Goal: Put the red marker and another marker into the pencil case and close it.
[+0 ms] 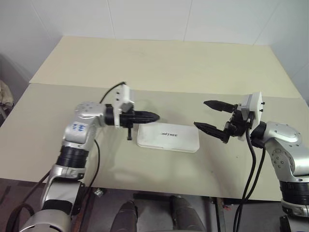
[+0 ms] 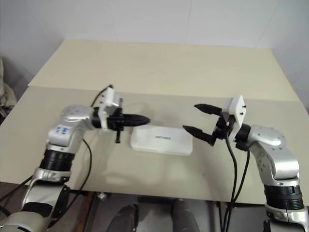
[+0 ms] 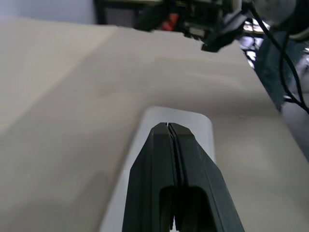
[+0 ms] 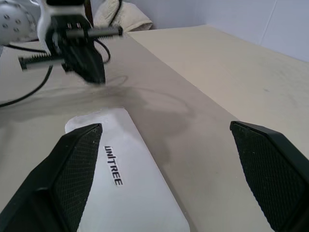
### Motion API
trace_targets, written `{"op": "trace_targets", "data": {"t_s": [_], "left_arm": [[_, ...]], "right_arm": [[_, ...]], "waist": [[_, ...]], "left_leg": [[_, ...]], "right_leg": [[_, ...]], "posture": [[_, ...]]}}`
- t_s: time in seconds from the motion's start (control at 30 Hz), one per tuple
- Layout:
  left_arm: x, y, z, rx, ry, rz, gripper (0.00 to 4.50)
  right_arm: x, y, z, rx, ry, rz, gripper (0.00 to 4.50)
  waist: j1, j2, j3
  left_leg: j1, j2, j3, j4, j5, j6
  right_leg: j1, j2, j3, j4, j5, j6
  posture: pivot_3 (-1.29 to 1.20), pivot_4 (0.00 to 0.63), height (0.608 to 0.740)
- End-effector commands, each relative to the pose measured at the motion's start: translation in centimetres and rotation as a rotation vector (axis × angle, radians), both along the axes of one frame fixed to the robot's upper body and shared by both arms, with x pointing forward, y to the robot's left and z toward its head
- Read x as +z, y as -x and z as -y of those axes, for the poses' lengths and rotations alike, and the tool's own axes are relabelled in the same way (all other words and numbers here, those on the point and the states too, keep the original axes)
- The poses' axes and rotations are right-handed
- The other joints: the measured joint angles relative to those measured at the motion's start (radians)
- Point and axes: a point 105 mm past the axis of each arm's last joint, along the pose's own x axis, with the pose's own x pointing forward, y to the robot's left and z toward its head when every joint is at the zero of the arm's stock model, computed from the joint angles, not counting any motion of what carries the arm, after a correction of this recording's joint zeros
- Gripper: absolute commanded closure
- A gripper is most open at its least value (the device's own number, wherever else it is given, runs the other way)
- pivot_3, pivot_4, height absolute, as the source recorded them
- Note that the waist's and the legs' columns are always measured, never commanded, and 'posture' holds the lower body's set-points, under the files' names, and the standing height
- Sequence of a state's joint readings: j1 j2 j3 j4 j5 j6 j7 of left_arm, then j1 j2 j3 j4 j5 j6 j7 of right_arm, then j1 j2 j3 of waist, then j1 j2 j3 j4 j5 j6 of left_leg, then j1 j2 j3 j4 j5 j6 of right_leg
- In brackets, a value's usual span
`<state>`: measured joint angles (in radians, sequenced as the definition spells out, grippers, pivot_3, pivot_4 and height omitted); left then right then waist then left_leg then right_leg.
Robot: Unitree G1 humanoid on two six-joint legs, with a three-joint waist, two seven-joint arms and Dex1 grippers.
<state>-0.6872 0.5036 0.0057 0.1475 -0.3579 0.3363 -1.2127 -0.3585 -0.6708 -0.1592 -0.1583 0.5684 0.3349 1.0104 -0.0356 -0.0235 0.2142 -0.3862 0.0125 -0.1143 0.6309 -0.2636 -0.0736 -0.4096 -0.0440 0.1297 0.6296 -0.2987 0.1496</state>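
Left gripper: fingers pressed together with nothing between them, pointing level toward the right arm, hovering just above the left end of the pencil case. In the left wrist view, the two black fingers meet along a thin seam, with the white lid under and beyond their tips.

Right gripper: fingers spread wide and empty, aimed inward toward the case, poised just off its right end and raised above the table. In the right wrist view, textured pads stand far apart at either edge, the case lying below the nearer pad and the bare tabletop between them.

Pencil case: white, rounded corners, lid down and flat, lying on the near part of the table between the two grippers, long side running left to right. Dark "UNITREE" lettering readable on the lid. No gap visible along its front edge. Contents hidden under the closed lid.

Table: pale beige, in two panels with a seam running across behind the case. White wall panels behind. Black cables hanging from both wrists. A crumpled pale cloth beyond the table's left edge.
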Motion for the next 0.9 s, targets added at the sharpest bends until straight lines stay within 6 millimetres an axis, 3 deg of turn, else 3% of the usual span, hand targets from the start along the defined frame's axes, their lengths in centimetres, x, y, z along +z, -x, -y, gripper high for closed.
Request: {"op": "trace_targets", "data": {"t_s": [0.03,0.23,0.4,0.7,0.9], "left_arm": [[1.2,0.3,-3.6,0.102,0.053,0.057,3.89],[1.6,1.1,-8.7,0.249,0.055,0.092,1.87],[2.5,1.3,-9.8,0.298,0.070,0.123,0.14],[2.4,2.0,-8.4,0.275,0.108,0.157,0.06],[1.3,2.0,-7.7,0.258,0.058,0.155,0.06]], "right_arm": [[0.9,-0.5,0.4,-0.010,0.001,0.060,0.00],[0.8,-1.3,1.8,-0.047,0.028,0.074,0.00],[0.7,-1.6,2.9,-0.061,0.063,0.071,0.00],[0.7,-1.2,4.1,-0.092,0.101,0.064,0.00],[-0.3,0.2,2.6,-0.030,0.116,0.034,0.00]], "waist": [[-0.001,0.000,0.000],[0.004,0.000,0.000],[0.008,0.000,0.000],[0.001,0.000,0.000],[0.003,0.000,0.000]], "left_leg": [[0.000,0.000,0.000,0.000,0.000,0.000],[0.000,0.000,0.000,-0.001,0.000,0.000],[-0.001,-0.001,0.000,0.000,0.000,0.000],[-0.001,0.000,0.000,-0.001,0.000,0.000],[-0.001,0.000,0.000,-0.001,0.000,0.000]], "right_leg": [[0.000,0.000,0.000,0.000,0.000,0.000],[0.000,0.000,0.000,-0.001,0.000,0.000],[0.001,-0.001,0.000,-0.002,0.000,0.000],[0.000,-0.001,0.000,-0.002,0.000,0.000],[0.000,-0.001,0.000,-0.001,0.000,0.000]], "posture": [[0.00,0.150,0.740],[0.00,0.150,0.740],[0.00,0.150,0.740],[0.00,0.150,0.740],[0.00,0.150,0.740]]}}
